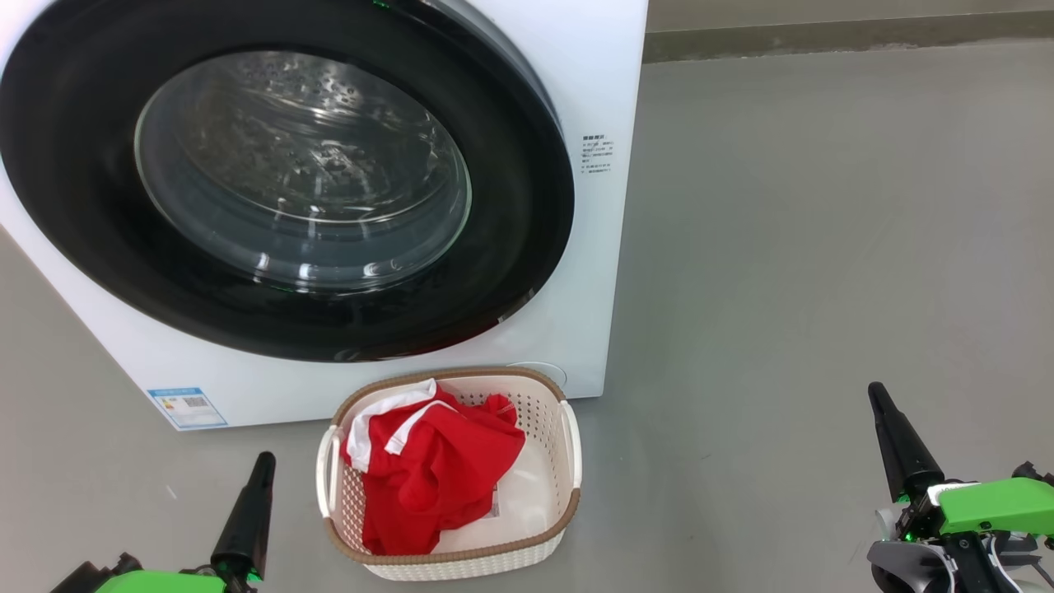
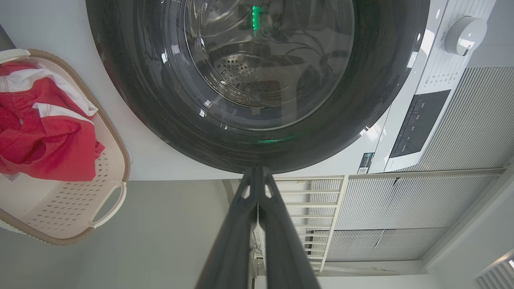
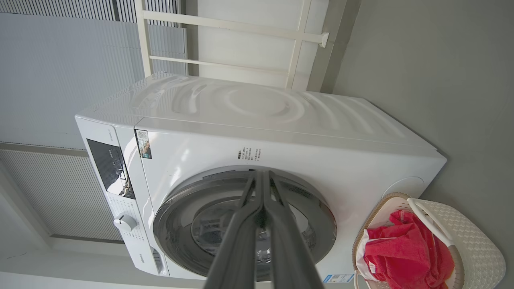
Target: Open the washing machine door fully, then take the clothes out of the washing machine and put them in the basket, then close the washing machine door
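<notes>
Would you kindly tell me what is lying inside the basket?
The basket holds the clothes, red with white trim, heaped toward its left side. Its floor shows bare at right; whatever lies beneath the heap is covered.

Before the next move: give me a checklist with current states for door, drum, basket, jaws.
1. The washing machine door sits closed against the washing machine: ok. Latch: cannot tell.
2. No red fabric seen through the door glass: ok.
3. The clothes lie inside the basket: ok.
4. The left gripper has its jaws shut and empty: ok.
5. The right gripper has its jaws shut and empty: ok.
6. Both grippers are clear of door and basket: ok.
</notes>
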`<state>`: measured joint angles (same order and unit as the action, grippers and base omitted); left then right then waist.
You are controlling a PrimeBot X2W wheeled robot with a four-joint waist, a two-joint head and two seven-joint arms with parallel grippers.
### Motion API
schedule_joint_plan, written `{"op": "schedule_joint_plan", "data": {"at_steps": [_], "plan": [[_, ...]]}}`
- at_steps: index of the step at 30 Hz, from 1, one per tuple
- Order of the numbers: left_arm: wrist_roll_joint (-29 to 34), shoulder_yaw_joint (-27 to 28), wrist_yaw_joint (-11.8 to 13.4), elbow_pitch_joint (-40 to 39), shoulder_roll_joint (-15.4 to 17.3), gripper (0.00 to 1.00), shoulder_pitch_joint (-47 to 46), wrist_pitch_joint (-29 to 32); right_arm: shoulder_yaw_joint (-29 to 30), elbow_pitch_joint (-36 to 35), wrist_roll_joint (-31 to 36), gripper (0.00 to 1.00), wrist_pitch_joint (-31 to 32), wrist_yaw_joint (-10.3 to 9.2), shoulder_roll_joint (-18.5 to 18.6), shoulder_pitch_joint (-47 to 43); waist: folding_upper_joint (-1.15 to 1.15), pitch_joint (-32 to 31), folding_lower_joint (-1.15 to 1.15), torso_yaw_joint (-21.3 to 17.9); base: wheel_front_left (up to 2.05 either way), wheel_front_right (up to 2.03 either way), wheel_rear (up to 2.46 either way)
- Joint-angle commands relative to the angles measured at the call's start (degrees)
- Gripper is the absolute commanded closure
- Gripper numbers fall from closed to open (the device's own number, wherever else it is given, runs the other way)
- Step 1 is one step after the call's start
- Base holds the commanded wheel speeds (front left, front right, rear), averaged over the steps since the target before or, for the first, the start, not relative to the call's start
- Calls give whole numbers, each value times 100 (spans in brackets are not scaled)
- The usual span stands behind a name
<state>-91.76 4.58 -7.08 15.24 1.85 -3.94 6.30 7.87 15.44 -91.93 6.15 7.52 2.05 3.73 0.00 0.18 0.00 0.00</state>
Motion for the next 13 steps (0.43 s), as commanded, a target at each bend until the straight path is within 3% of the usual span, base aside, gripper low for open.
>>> {"op": "schedule_joint_plan", "data": {"at_steps": [1,13], "plan": [[-41,194,-41,-120,103,100,-225,18,-136,-142,-25,100,33,-3,83,246,0,0,0,0,0,0,0],[-41,194,-41,-120,103,100,-225,18,-137,-142,-25,100,33,-3,83,246,0,0,0,0,0,0,0]]}}
